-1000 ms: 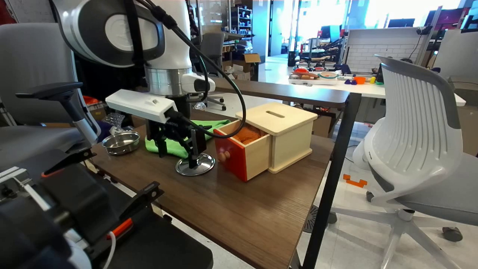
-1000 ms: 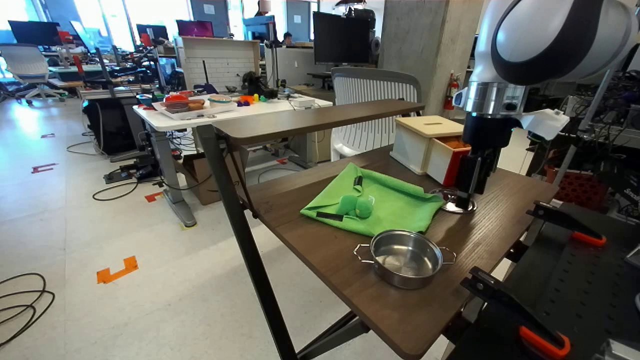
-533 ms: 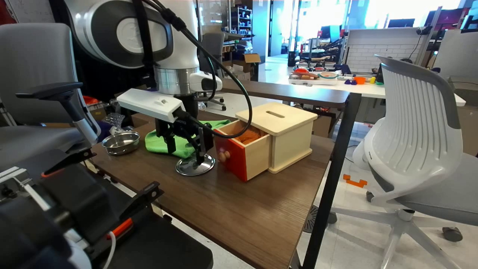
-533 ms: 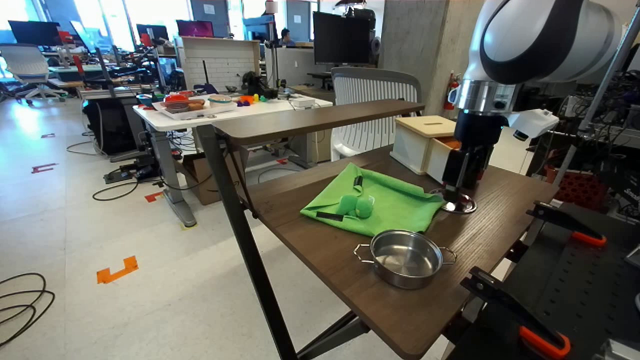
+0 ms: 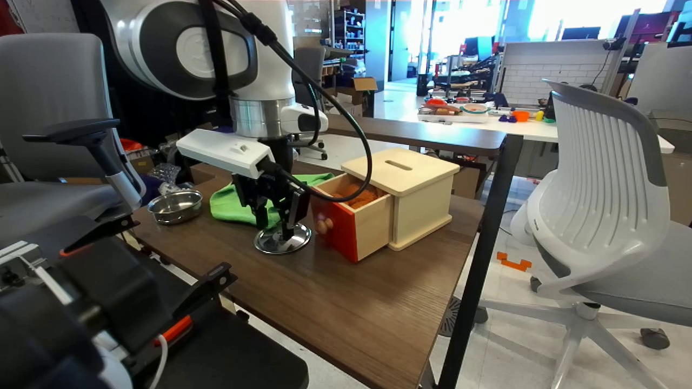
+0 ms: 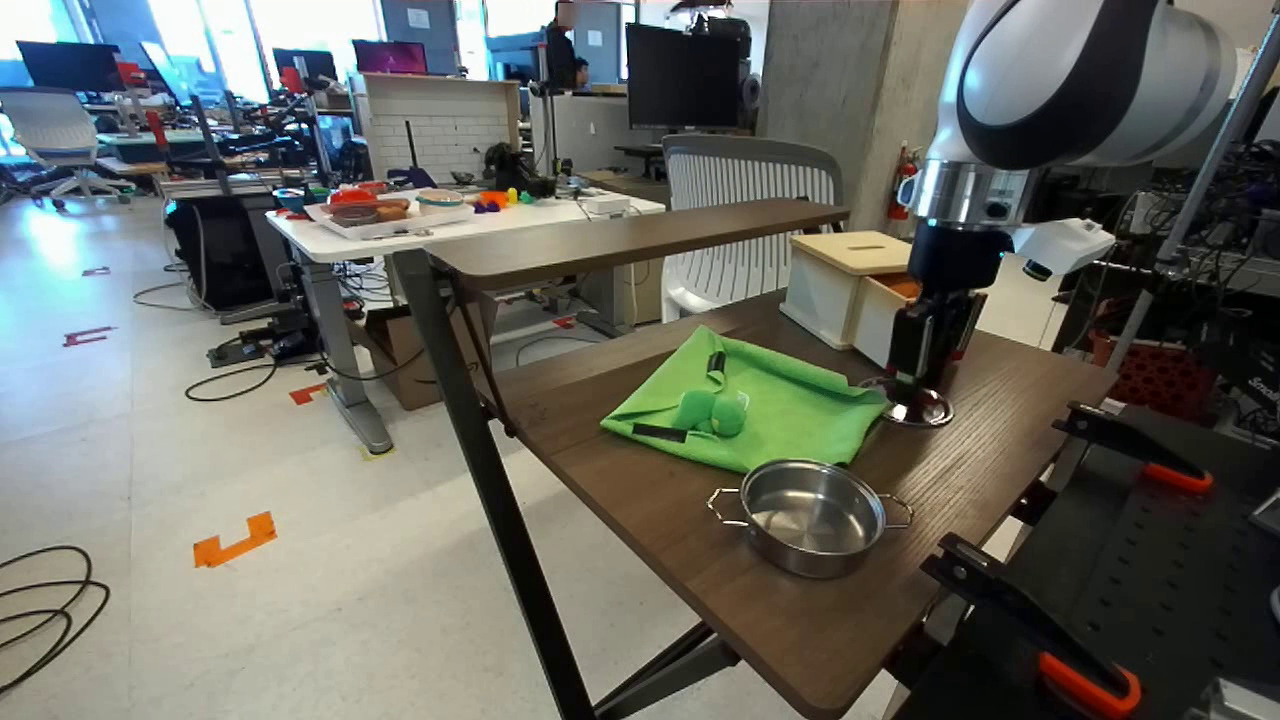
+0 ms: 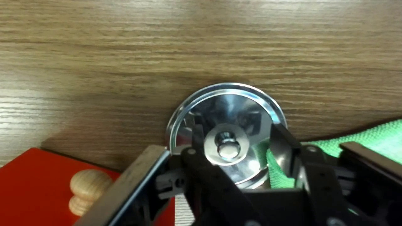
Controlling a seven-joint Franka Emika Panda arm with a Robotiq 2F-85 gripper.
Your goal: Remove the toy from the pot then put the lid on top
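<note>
My tool (image 7: 240,137) hangs right over the lid (image 7: 230,106), its fingers (image 7: 284,138) standing well apart, one just past nine o'clock from the knob (image 7: 228,149), one just short of three. The gap is wider than that knob, and I've hold of nothing! Does a fingertip touch the metal? I can't tell. The lid lies flat on the bench (image 5: 378,302), knob up.

In the wrist view, here's the cloth (image 7: 383,141) right at the rim, four o'clock, over or under it I can't say, and the red-fronted drawer (image 7: 34,191) near the lid at eight. That drawer juts from the box (image 5: 424,200), orange stuff (image 5: 361,195) showing inside.

And the toy (image 6: 710,412)? In an exterior view it's out of the pot (image 6: 805,560), resting on the cloth, between ten and eleven o'clock from the pot. The pot stands upright on the bench, bare metal floor in sight, handles at nine and three. From there the lid is apart, between one and two, the box farther off between twelve and one.
</note>
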